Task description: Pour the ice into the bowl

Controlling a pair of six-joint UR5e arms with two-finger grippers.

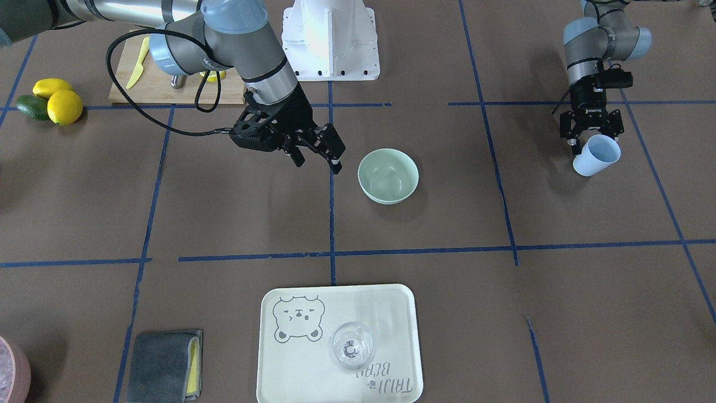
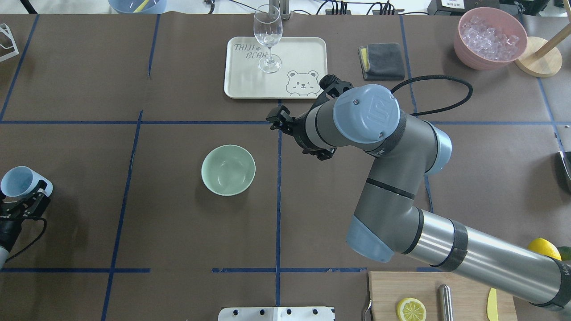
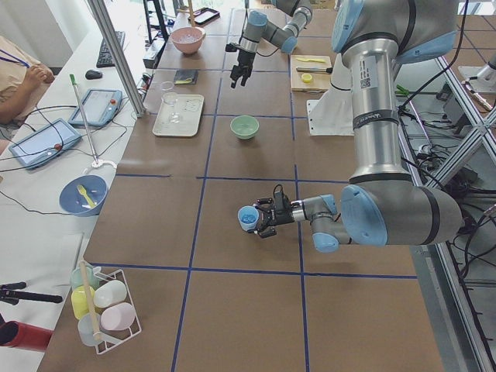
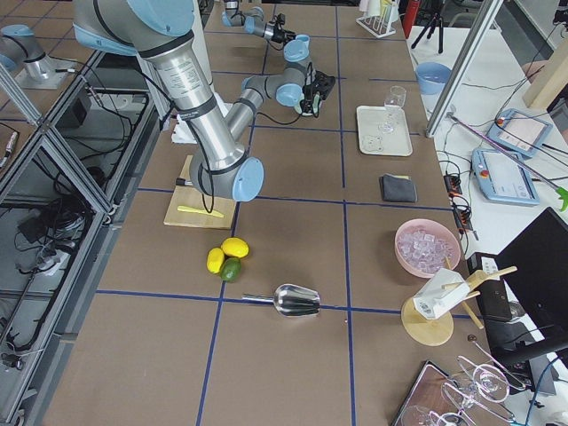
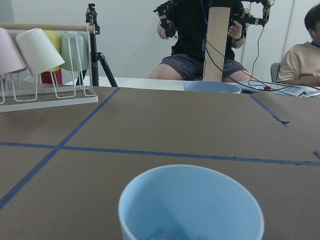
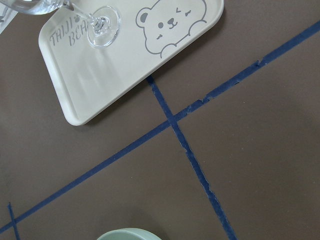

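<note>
The pale mint-green bowl (image 1: 388, 175) stands upright and empty near the table's middle; it also shows in the overhead view (image 2: 228, 170) and at the bottom edge of the right wrist view (image 6: 130, 235). My left gripper (image 1: 592, 146) is open around a light blue cup (image 1: 597, 155), far from the bowl near the table's left end (image 2: 18, 182). In the left wrist view a few clear pieces of ice (image 5: 164, 233) show low inside the cup (image 5: 190, 205). My right gripper (image 1: 319, 165) is open and empty, hovering just beside the bowl.
A cream bear tray (image 2: 308, 49) holds a wine glass (image 2: 267, 40). A grey cloth (image 2: 380, 60) and a pink container of ice (image 2: 490, 36) stand at the far right. A cutting board (image 2: 464, 292), lemons (image 1: 64, 106) and a metal scoop (image 4: 297, 300) lie near the robot's right.
</note>
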